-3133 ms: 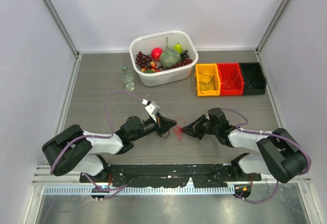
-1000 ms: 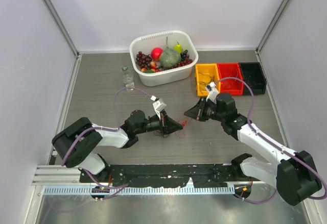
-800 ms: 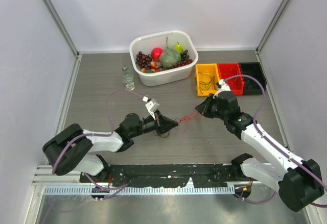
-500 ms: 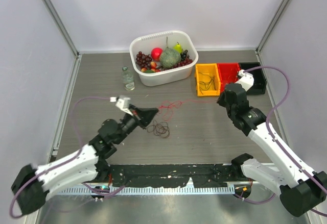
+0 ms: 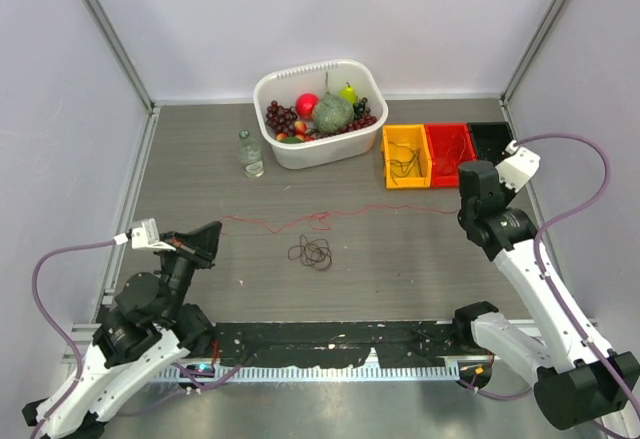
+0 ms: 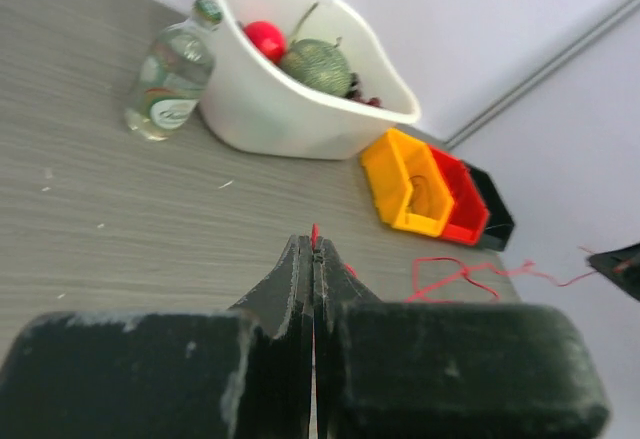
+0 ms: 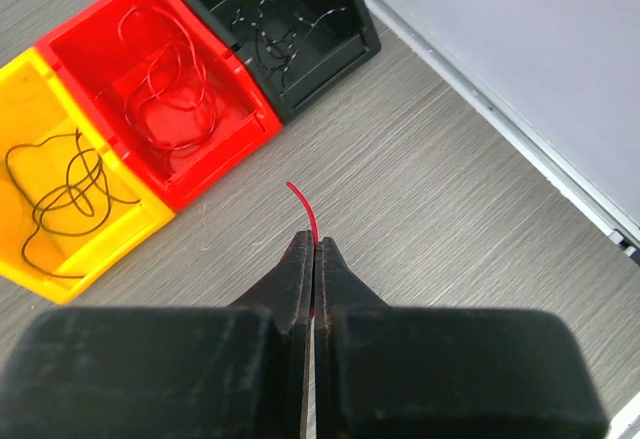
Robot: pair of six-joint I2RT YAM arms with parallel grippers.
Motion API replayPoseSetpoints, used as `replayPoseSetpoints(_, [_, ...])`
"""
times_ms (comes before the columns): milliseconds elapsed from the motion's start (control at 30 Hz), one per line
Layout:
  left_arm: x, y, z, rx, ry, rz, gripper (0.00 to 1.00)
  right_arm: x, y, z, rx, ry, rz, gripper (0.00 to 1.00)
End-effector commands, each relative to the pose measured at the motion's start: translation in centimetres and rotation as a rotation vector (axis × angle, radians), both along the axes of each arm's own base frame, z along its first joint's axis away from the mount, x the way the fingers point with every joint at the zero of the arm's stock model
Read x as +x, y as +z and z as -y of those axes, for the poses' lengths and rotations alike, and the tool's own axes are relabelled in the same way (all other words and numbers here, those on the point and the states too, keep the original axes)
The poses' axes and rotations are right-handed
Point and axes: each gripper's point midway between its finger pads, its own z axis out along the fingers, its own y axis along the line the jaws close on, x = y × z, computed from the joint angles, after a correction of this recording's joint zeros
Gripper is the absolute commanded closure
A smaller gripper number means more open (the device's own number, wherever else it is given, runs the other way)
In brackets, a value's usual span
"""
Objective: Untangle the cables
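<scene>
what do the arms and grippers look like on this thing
Both arms are white shells with black joints: left arm, right arm. A lilac-purple hose loops loose along each. The left gripper and right gripper are black, with blocky rough-textured bodies and two fingers tapering to thin wedges. A small white camera module sits at each wrist. No markings are readable.

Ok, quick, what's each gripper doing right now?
Left gripper: closed on one end of the red wire.
Right gripper: closed on its other end.
</scene>
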Motion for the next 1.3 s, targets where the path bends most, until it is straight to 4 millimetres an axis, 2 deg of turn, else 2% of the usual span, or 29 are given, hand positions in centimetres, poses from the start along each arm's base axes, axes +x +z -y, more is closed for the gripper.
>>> replayPoseSetpoints(0, [0.0, -2.1, -2.6, 0.078, 0.116, -0.086, 1.00, -0.7, 3.7, 2.0, -0.035, -0.090, 0.084, 0.99])
replayPoseSetpoints(100, [0.4, -1.7, -3.6, 0.063, 0.185, -0.096, 1.00, -1.9, 4.9, 3.7, -0.071, -0.164, 0.104, 0.99])
replayPoseSetpoints(233, [-0.5, -0.7, -8.9, -0.023, 0.428, -0.136, 1.00, -3.9, 6.3, 5.7, -0.074, -0.268, 0.151, 0.99])
replayPoseSetpoints(400, [-1.8, 1.9, -12.8, -0.098, 0.575, -0.083, 1.00, -5.1, 7.9, 6.7, -0.070, -0.320, 0.214, 0.99])
replayPoseSetpoints(600, [-4.3, 3.7, -17.5, -0.151, 0.721, -0.038, 1.00, -5.7, 9.2, 7.4, -0.085, -0.360, 0.245, 0.99])
replayPoseSetpoints(767, [-5.3, 4.3, -19.2, -0.129, 0.777, -0.027, 1.00, -6.0, 9.6, 7.6, -0.090, -0.377, 0.256, 0.99])
replayPoseSetpoints(900, [-5.2, 4.5, -19.1, -0.146, 0.770, -0.024, 1.00, -6.0, 10.2, 7.6, -0.086, -0.374, 0.267, 0.99])
replayPoseSetpoints(967, [-3.5, 5.9, -15.9, -0.126, 0.636, 0.017, 1.00, -5.9, 10.3, 7.5, -0.085, -0.358, 0.262, 0.99])
replayPoseSetpoints(1067, [0.5, 6.5, -7.3, -0.019, 0.366, 0.045, 1.00, -4.1, 9.6, 5.8, -0.043, -0.229, 0.235, 0.99])
replayPoseSetpoints(1167, [3.5, 6.8, 1.9, 0.065, 0.089, -0.008, 1.00, -1.7, 8.7, 2.4, 0.039, -0.011, 0.214, 0.99])
replayPoseSetpoints(1233, [4.9, 6.7, 7.9, 0.089, -0.092, -0.033, 1.00, -0.9, 8.7, 0.5, 0.075, 0.113, 0.213, 0.99])
replayPoseSetpoints(1267, [4.9, 6.7, 11.3, 0.084, -0.220, -0.029, 1.00, -0.8, 8.7, -0.1, 0.084, 0.150, 0.209, 0.99])
